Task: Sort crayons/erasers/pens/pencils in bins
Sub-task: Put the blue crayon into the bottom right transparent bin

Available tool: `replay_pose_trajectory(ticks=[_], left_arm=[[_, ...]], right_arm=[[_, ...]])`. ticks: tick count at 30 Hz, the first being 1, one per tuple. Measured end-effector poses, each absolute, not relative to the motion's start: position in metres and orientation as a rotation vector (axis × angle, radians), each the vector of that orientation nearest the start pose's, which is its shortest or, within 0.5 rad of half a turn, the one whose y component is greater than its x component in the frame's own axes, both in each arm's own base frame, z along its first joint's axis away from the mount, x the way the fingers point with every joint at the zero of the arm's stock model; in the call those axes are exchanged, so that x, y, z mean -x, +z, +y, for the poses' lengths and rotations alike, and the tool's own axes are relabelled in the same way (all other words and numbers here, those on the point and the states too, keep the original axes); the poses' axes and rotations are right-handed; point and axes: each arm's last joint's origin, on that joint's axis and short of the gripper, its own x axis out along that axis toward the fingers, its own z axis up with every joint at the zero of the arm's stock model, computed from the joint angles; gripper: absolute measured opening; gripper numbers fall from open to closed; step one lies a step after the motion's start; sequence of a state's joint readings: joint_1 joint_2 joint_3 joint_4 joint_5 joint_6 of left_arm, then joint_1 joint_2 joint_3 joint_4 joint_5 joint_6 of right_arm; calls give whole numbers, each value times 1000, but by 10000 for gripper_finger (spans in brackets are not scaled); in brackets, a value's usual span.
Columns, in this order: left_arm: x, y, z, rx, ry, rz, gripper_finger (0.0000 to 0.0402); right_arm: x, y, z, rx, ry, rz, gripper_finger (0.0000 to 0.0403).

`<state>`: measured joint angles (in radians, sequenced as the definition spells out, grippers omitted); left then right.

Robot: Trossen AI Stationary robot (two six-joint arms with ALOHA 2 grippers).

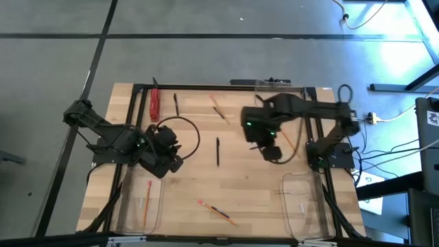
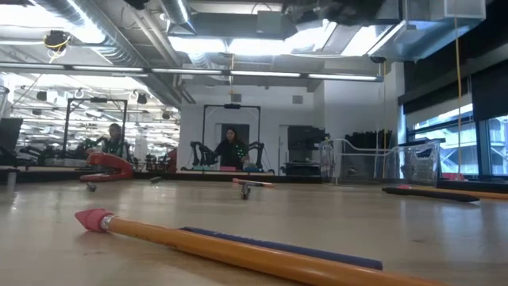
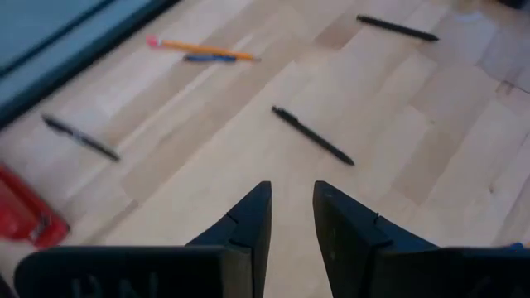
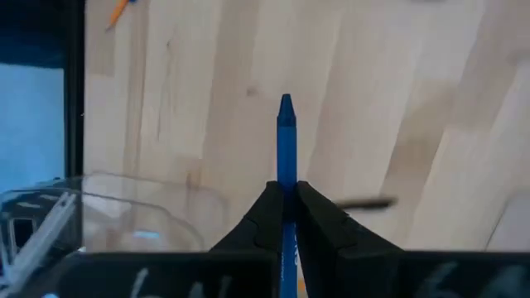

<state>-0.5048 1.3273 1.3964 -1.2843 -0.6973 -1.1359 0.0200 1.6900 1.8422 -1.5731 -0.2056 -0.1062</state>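
pinching blue crayon [image 4: 286, 141] | right jaws | hidden in high view

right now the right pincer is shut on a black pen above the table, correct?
Not quite. The right pincer is shut on a blue crayon, not a black pen, as the right wrist view shows. It is above the table.

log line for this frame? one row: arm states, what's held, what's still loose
right gripper: shut on blue crayon, above table | left gripper: open, empty, over wood near black pen | loose: pencils, pens | bin: one pencil
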Motion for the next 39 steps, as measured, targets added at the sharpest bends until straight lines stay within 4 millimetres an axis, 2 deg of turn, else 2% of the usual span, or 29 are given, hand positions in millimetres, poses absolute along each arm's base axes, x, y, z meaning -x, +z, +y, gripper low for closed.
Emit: replay_pose_trajectory(ticks=[5, 9, 19, 24, 29, 39], left_arm=[[-221, 356, -88, 246, 600, 726, 85], [-232, 362, -85, 216, 540, 669, 85], [-253, 385, -98, 221, 364, 433, 85], [-258, 393, -105, 235, 247, 380, 85], [-259, 393, -111, 246, 212, 368, 85], [-263, 388, -124, 271, 189, 372, 85]], right_arm=[[-260, 369, 25, -157, 104, 1425, 21], [-234, 362, 36, -254, -6, 1451, 21], [-180, 335, 72, -288, 0, 1550, 21], [-162, 331, 92, -298, 57, 1546, 21], [-149, 320, 109, -280, 62, 1554, 21], [-143, 263, 142, -266, 166, 1520, 21]])
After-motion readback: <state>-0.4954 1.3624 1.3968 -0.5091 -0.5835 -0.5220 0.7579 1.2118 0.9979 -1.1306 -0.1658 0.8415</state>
